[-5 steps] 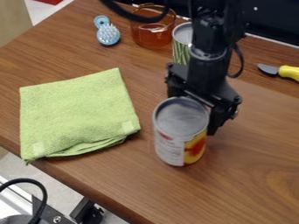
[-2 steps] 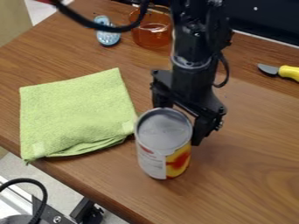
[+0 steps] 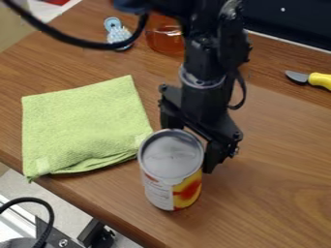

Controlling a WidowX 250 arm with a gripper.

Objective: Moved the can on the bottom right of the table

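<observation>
Just behind the can, in the lower middle of the view, hangs the black gripper, its two fingers on either side of the can's rear and shut on it. The can stands upright, with a grey lid and a white, yellow and red label, close to the front edge of the wooden table. The fingertips are partly hidden behind the can.
A folded green cloth lies just left of the can. Toward the back are a blue brush and a glass pot, partly behind the arm. A knife with a yellow handle lies at the right.
The gripper and the can have moved together toward the front edge and slightly left. The arm now covers the green-labelled can at the back that showed earlier.
</observation>
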